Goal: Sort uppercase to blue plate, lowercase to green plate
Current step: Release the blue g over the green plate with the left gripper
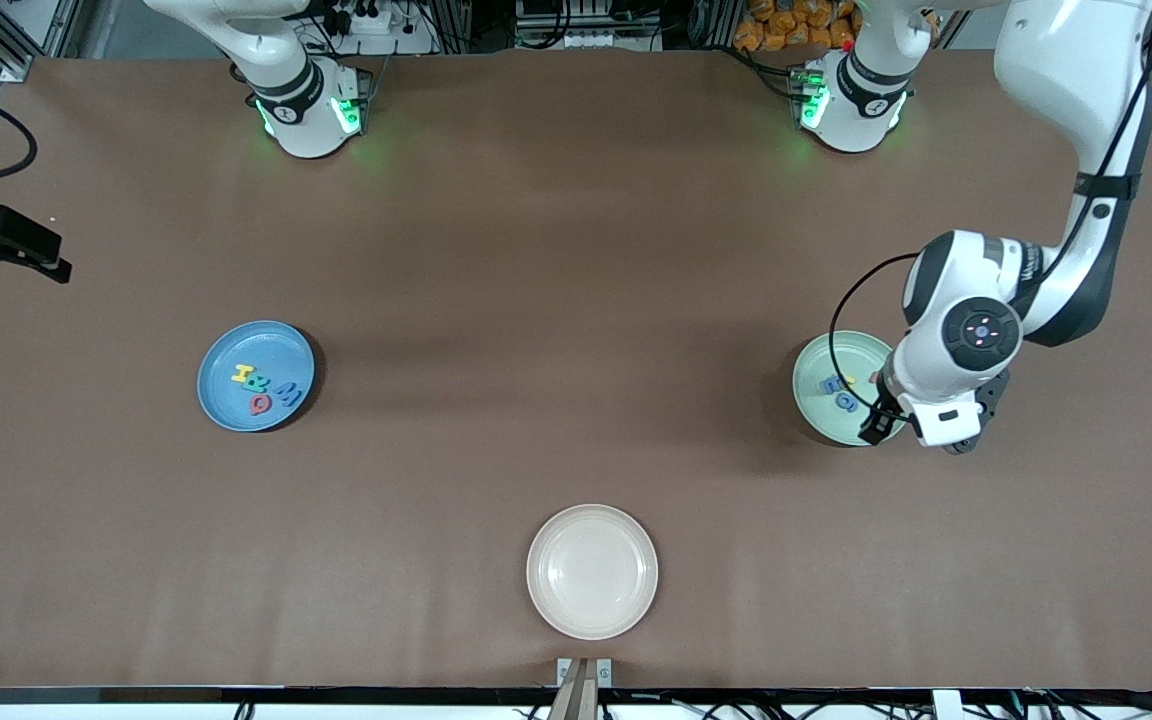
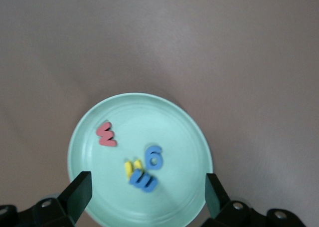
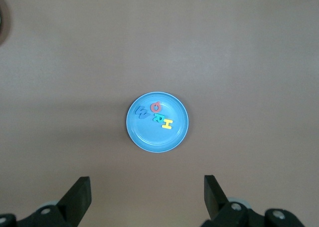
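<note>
A: You've got a brown matte table (image 1: 576,250) filling nearly the whole front view, surface plain and evenly lit.

B: What's at your edges?

A: Aluminium framing (image 1: 6,35) and cable clutter (image 1: 576,20) along the top edge, orange packets (image 1: 786,25) there too. A black cable (image 1: 6,140) loops in at the right arm's end. Cream plate (image 1: 591,571) sits nearest the camera.

Left arm: bent at the elbow, wrist turned down | left gripper (image 1: 911,425): over the green plate's (image 1: 811,400) edge, fingers (image 2: 77,194) spread, empty | right gripper (image 3: 147,199): high above the table, fingers spread, empty, arm waiting.
</note>
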Action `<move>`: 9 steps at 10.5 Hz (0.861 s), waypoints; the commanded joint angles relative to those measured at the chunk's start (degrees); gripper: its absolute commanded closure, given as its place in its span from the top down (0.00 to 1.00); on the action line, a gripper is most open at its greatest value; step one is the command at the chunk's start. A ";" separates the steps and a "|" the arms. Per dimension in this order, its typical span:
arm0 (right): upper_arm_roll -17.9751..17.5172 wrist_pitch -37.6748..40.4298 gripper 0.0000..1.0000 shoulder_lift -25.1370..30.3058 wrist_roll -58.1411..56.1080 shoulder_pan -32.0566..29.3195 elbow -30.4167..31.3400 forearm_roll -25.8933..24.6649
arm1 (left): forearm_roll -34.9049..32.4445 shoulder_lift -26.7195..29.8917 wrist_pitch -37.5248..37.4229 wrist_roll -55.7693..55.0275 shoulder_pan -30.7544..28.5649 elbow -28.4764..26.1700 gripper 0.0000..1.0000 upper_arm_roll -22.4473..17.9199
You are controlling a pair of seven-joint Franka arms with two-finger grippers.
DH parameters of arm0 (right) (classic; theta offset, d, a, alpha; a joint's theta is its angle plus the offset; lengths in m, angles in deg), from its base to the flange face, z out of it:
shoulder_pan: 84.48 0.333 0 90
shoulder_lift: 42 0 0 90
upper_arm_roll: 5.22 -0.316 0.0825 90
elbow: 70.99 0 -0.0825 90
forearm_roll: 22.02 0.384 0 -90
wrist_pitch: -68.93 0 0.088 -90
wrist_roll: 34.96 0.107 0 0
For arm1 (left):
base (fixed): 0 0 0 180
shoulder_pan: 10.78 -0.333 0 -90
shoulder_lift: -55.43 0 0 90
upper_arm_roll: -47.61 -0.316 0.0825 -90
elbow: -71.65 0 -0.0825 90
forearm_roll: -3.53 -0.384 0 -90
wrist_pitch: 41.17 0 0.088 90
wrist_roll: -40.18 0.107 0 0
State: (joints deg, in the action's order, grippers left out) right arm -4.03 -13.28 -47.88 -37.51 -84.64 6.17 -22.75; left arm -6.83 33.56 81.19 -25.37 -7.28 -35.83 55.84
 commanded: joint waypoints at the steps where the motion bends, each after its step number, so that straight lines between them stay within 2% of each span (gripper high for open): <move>1: 0.48 1.26 1.00 -0.62 -0.70 -0.19 -1.67 0.21 | 5.86 9.43 -1.43 19.07 -0.95 -8.50 1.00 -0.05; 5: 0.48 1.17 1.00 -0.80 -0.70 -0.10 -1.67 0.21 | 12.28 21.49 -1.43 32.75 -0.51 -18.18 1.00 -0.67; 7: 0.48 1.17 1.00 -0.98 -0.70 -0.10 -1.67 0.12 | 12.39 22.92 -1.43 36.69 -1.30 -15.85 1.00 -1.02; 9: 0.48 1.08 1.00 -1.41 -0.53 -0.01 -1.58 0.21 | 11.86 22.56 -1.52 44.41 -1.48 -8.75 1.00 -1.99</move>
State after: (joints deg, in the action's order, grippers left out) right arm -3.62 -13.03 -48.34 -37.60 -84.62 5.99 -22.75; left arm 3.90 56.08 80.30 13.59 -8.23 -49.13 54.03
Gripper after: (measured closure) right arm 0.000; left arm 0.000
